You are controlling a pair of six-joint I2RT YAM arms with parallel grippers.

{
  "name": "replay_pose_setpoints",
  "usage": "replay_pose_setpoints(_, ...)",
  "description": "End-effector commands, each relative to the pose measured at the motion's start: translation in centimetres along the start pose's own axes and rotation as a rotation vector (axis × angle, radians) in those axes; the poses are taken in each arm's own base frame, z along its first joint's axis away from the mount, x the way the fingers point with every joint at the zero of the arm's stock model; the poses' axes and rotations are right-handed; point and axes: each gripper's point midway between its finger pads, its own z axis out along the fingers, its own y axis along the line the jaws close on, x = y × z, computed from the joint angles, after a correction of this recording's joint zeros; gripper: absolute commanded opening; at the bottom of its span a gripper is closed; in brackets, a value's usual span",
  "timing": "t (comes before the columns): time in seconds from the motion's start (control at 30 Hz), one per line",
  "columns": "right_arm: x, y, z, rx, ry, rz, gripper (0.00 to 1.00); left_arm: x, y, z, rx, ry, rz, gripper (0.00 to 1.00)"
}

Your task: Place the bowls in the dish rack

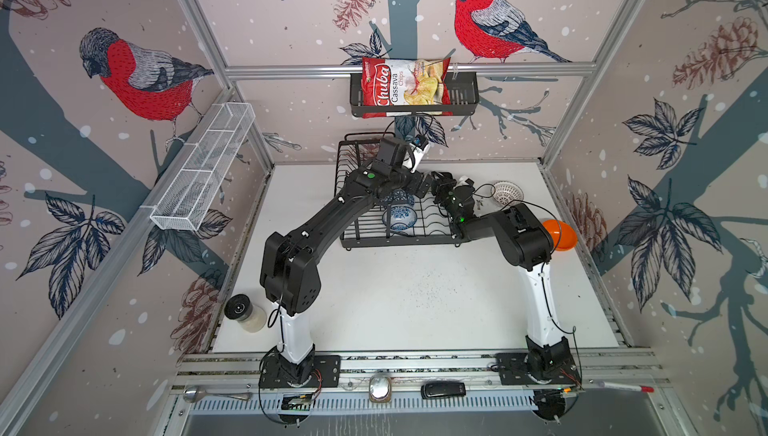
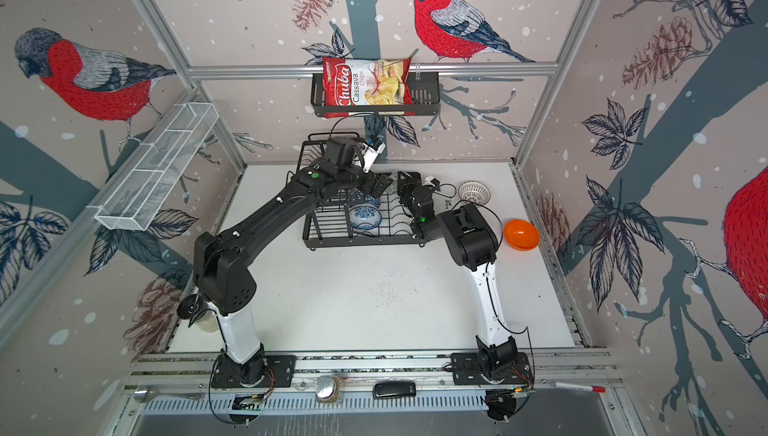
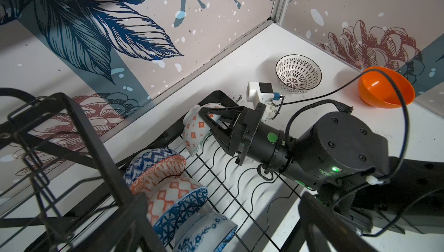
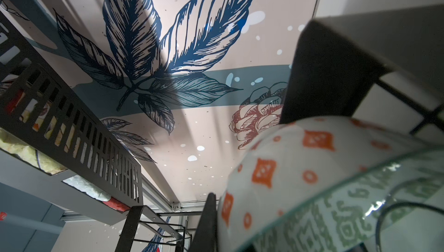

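So, roughly halfway, maybe a bit past. Three bowls are lined up on their sides in the dish rack (image 3: 228, 166): a blue and orange bowl (image 3: 153, 166), a blue triangle bowl (image 3: 179, 201) and a blue flower bowl (image 3: 207, 231), each leaning on the next.

Number four is on its way in. The right gripper (image 3: 206, 116) is clamped on the rim of the white bowl with orange diamonds (image 3: 195, 130), which hangs tilted on its side at the far end of the rack's wavy base, apart from the row of three. Its lower edge is right down by the wires, but I can't tell if it's actually seated in a slot yet.

The left gripper (image 1: 420, 184) hangs over the rack with its jaws spread wide, nothing in it.

Left to do, as far as I can see: let go of that fourth bowl, then fetch the two sitting upright on the table past the rack's right end, the black-and-white bowl (image 3: 298, 74) and the plain orange bowl (image 3: 384, 87).

Only readable writing is on the chips bag (image 1: 405, 86) in the black basket (image 1: 463, 97) on the back wall: "Chuba Cassava Chips". Nothing legible on the bowls or the arms.
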Motion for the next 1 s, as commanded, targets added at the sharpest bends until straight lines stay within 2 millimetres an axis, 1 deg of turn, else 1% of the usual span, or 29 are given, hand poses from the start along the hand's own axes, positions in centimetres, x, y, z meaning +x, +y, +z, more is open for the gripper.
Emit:
replay_pose_setpoints(0.0, -0.2, 0.6, 0.1, -0.006, -0.021, 0.008, 0.00, 0.9, 0.6, -0.1, -0.016, 0.033, -0.029, 0.98)
replay_pose_setpoints(0.17, -0.1, 0.1, -0.1, 0.039, -0.030, 0.013, 0.00, 1.0, 0.7, 0.0, -0.016, 0.036, -0.030, 0.98)
replay_pose_setpoints(0.4, 0.0, 0.0, -0.1, 0.065, -0.029, 0.017, 0.00, 0.9, 0.7, 0.0, -0.017, 0.036, -0.032, 0.98)
replay_pose_setpoints(0.67, 0.2, -1.0, 0.1, 0.124, -0.026, 0.024, 0.00, 0.8, 0.8, -0.2, -0.019, 0.033, -0.032, 0.98)
replay_pose_setpoints(0.87, 0.5, -2.3, -0.1, 0.173, -0.023, 0.038, 0.00, 0.9, 0.8, -0.2, -0.018, 0.034, -0.032, 0.98)
replay_pose_setpoints(0.97, 0.6, -2.4, -0.2, 0.181, -0.015, 0.033, 0.03, 0.9, 0.8, -0.2, -0.018, 0.034, -0.033, 0.98)
